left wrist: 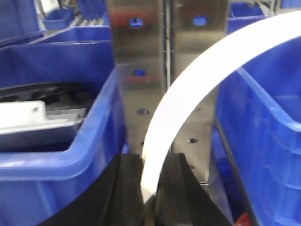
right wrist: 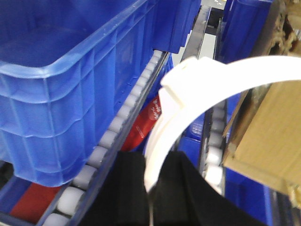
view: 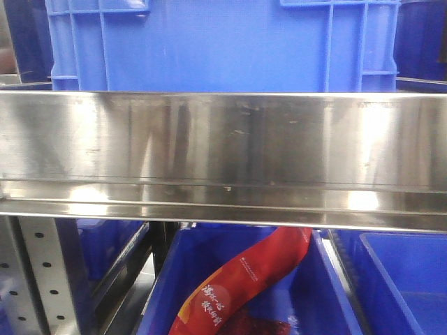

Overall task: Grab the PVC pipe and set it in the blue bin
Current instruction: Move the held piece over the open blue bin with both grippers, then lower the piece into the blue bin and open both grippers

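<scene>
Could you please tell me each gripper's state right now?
Left gripper: closed on a slim white curved PVC pipe.
Right gripper: closed on a similar white curved piece.

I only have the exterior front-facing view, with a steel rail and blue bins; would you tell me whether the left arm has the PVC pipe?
Observer: Yes, the left tool is clamped on the PVC pipe, which arcs upward.
Operator: And the right arm?
Observer: The right tool also grips a white curved piece; whether it is the same pipe, I cannot tell.
Operator: What is beside it?
Observer: A cardboard box on one side, a blue bin on the other.
</scene>
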You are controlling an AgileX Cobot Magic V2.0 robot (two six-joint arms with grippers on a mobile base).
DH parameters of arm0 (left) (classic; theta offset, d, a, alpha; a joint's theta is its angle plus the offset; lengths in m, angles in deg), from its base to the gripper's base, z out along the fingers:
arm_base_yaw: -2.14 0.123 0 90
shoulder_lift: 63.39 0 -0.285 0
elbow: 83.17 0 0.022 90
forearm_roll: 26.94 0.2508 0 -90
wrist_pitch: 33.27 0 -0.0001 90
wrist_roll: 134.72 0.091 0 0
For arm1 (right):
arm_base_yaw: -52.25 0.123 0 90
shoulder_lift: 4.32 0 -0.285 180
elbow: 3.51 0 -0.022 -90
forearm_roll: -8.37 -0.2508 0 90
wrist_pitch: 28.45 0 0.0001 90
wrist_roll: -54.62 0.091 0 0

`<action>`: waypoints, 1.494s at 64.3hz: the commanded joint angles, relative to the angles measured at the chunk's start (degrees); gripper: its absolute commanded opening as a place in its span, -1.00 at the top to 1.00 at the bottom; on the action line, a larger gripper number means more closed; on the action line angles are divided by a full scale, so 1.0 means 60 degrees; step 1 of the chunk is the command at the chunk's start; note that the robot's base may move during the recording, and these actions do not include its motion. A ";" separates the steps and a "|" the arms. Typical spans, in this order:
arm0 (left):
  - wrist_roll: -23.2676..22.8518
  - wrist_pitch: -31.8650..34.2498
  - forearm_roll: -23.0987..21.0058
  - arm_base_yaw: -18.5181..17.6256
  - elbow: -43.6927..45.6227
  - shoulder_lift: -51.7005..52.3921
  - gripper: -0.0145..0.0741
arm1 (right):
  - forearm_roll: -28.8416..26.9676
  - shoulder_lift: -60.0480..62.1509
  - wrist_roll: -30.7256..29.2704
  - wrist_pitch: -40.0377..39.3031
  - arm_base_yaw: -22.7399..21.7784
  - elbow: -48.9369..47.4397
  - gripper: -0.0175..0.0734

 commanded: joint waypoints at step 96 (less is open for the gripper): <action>-0.1203 -0.2211 -0.0604 -0.4222 0.8928 -0.9584 0.92 | -0.1567 -0.6656 -0.0233 -0.1030 0.3204 -0.5058 0.92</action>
